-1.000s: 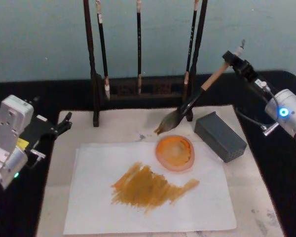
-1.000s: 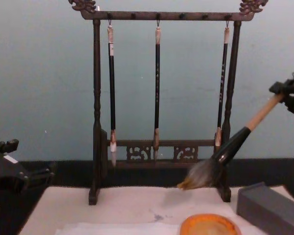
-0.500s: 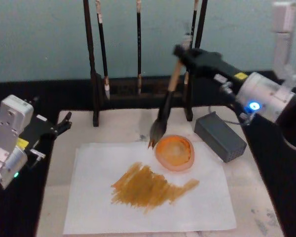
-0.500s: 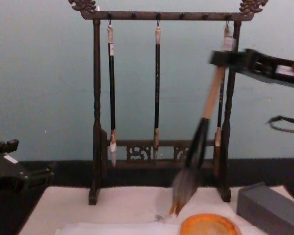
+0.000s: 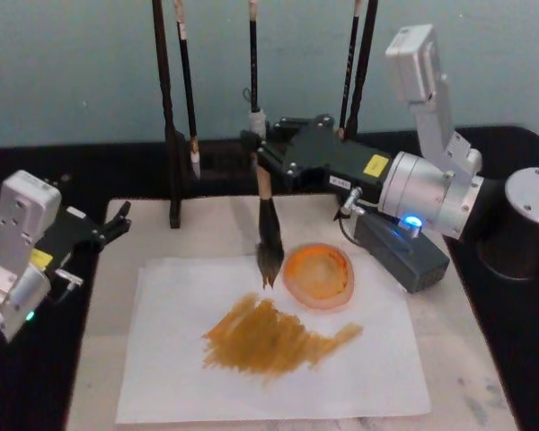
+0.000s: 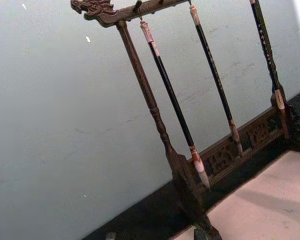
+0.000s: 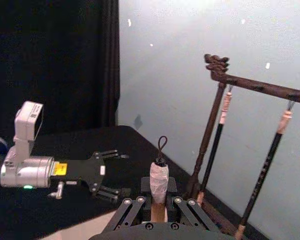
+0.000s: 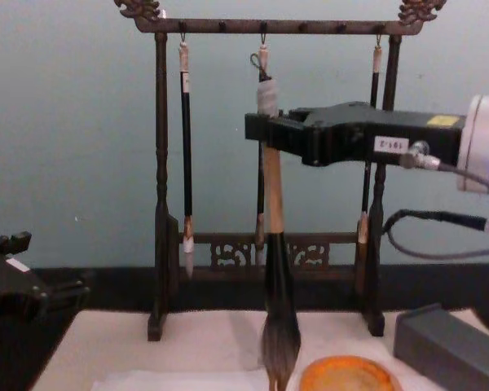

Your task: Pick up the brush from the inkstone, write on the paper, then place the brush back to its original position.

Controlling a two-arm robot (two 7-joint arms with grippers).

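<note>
The brush [image 5: 268, 235] is upright now, bristles down. Its tip hangs over the far edge of the paper [image 5: 368, 359], just left of the orange dish [image 5: 319, 277] and just above the orange smear [image 5: 269, 339]. A second ago it was leaning way out to the right, with the bristles back by the foot of the brush rack [image 8: 159, 204]. So you've swung it vertical and carried it left over the sheet.

To me that reads as lined up for a stroke: the writing step, not the put-back yet. I can't tell if the tip is actually touching the paper. In the chest view the bristles run off the bottom edge.

The right gripper [image 5: 259, 148] has its jaws pinched on the top of the pale handle, right under the white end cap. The wrist view shows the cap and cord loop poking up between them, and the hold looks centred.

The left gripper [image 5: 119, 224] is parked off the left side of the felt mat [image 5: 449, 305], jaws spread, holding nothing. The grey block [image 5: 402, 247] sits just right of the dish, under your right arm, so mind it on the way back.
</note>
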